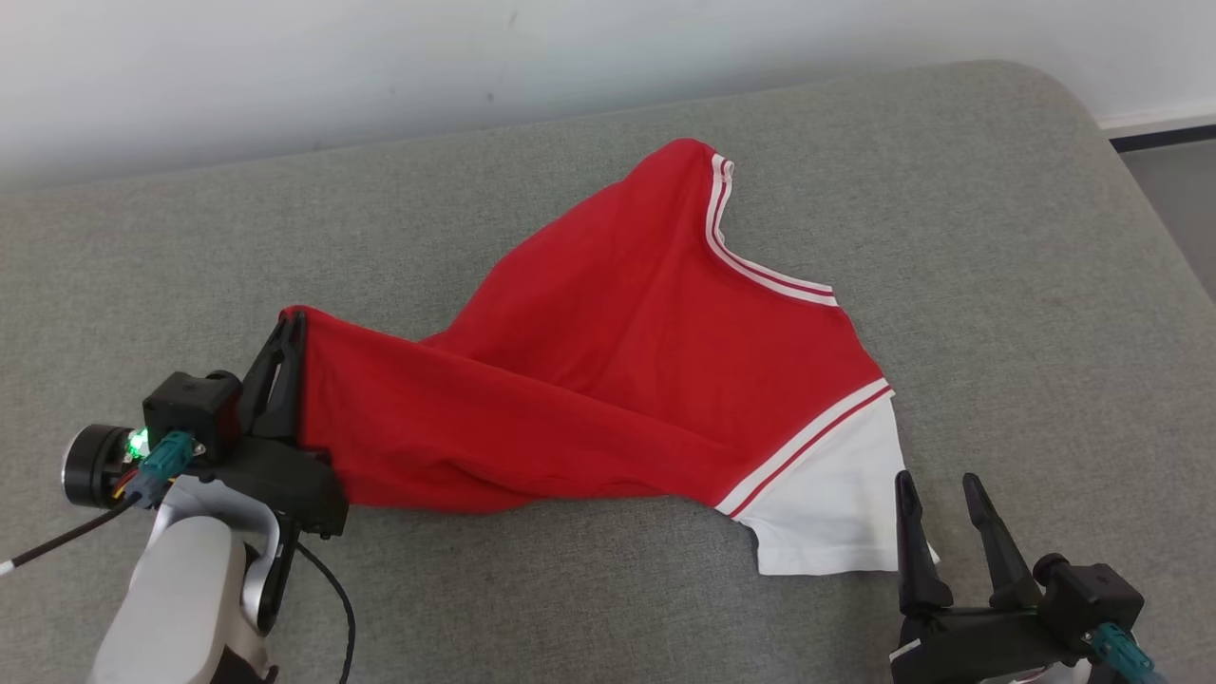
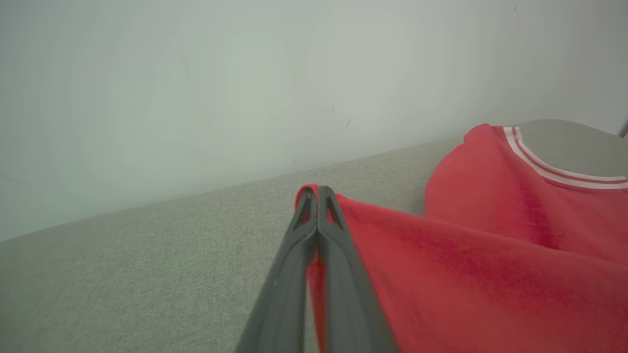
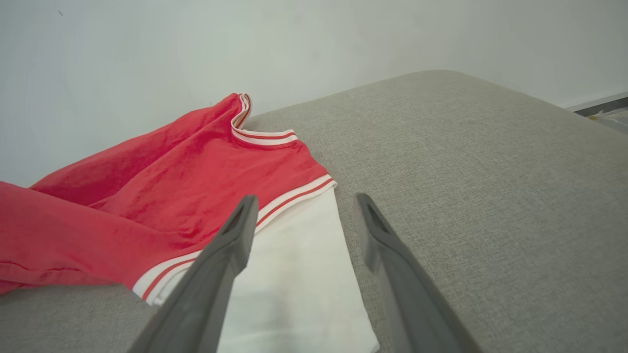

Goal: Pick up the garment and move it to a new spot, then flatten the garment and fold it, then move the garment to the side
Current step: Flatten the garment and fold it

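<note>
Closest in, the pale left forearm [image 1: 180,598] rises from the bottom edge, its lower part cut off. At its end the left gripper [image 1: 293,318] has its two dark fingers pressed tight together on a corner of the red garment [image 1: 608,361]. In the left wrist view a sliver of red shows between the fingers, and the cloth wraps over their tips. From that pinched corner the fabric runs taut towards the rest of the shirt; I can't tell how far it clears the cushion.

The garment lies on the grey cushioned surface [image 1: 997,237], about midway across it. Its striped white collar trim [image 1: 750,261] points towards the pale wall [image 1: 380,57], and a white sleeve [image 1: 836,503] lies flat nearest the right arm. The body is folded over itself, so the underside and lower hem are hidden.

The right gripper [image 1: 937,480] stands at the lower right, fingers spread wide and holding nothing, its base cut off by the frame. One finger overlaps the sleeve's edge and the other is over bare cushion; whether either touches is unclear.
</note>
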